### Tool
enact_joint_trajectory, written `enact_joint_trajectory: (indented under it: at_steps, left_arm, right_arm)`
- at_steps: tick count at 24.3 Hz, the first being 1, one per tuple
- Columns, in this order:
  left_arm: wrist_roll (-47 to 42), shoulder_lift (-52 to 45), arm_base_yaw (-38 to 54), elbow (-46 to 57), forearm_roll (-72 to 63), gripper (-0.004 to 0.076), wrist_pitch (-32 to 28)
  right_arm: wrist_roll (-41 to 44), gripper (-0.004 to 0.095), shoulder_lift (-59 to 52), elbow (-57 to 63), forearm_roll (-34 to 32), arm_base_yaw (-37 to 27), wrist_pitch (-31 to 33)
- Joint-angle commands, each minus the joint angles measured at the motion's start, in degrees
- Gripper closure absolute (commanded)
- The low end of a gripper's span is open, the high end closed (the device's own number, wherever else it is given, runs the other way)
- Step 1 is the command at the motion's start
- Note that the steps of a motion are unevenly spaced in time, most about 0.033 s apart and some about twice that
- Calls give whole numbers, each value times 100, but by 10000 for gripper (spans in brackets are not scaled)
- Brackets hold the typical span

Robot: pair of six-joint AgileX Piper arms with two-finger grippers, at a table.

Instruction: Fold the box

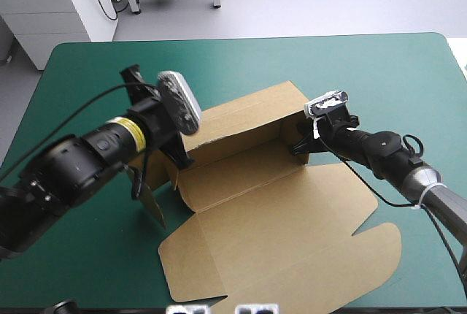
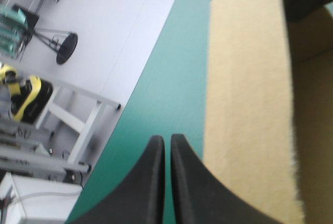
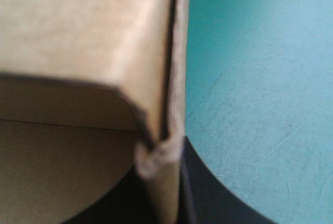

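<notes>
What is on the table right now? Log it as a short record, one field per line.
table: teal-green cover
box: brown board, partly folded
far wall: raised
lid: flat, toward the table's near edge
left hand: shut, holding nothing, at the box's left end, board beside it
right hand: shut on the box, pinching its right end wall
left end of box: hidden behind the left arm in the high view

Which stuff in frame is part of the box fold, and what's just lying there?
In the job:
brown cardboard box sheet, back wall raised
right black two-finger pincer, shut on its right wall
left black two-finger pincer, shut, beside the box

Just there:
teal-green table cover
</notes>
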Motion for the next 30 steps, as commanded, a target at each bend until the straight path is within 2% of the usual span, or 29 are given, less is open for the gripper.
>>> enact_joint_trajectory:
  at_steps: [1,6,11,17,19,20,21,22,23,24,25,27,30]
  left_arm:
    - [-44,-124,904,-580,-669,704,131]
    - [421,-135,2656,-797,-2317,704,751]
    - [902,-124,4123,-797,-4165,707,1616]
    - [946,-160,5372,-797,-4659,717,1806]
    - [935,-185,5588,-797,-4806,717,1806]
    - [935,-193,5599,-797,-4793,717,1783]
    - [935,-193,5599,-797,-4793,717,1783]
    - [935,-193,5599,-797,-4793,717,1771]
    - [935,-193,5599,-797,-4793,717,1771]
    - [935,-193,5599,-797,-4793,717,1771]
    - [935,-193,5599,-797,-4793,717,1771]
    - [935,-193,5599,-797,-4793,717,1771]
    - [945,-182,5599,-797,-4681,717,1819]
  right_arm:
    - [63,922,-195,-163,80,-20,18]
    - [63,922,-195,-163,80,-20,18]
    - [74,922,-195,-163,-84,-20,39]
    - [257,922,-253,-163,-185,-20,256]
    - [959,922,-364,-163,-1025,-20,441]
    - [1837,922,-434,-205,-2039,-20,665]
    - [2255,922,-462,-273,-2503,-32,878]
    - [3310,922,-474,-518,-3570,-95,1506]
    - [3798,922,-474,-648,-3925,-128,1792]
    - [4596,922,-474,-1021,-4557,-200,2479]
    - [4859,922,-474,-1182,-4809,-227,2733]
    - [5778,922,-474,-1902,-5439,-257,3683]
    - [6198,922,-446,-2448,-5780,-257,4345]
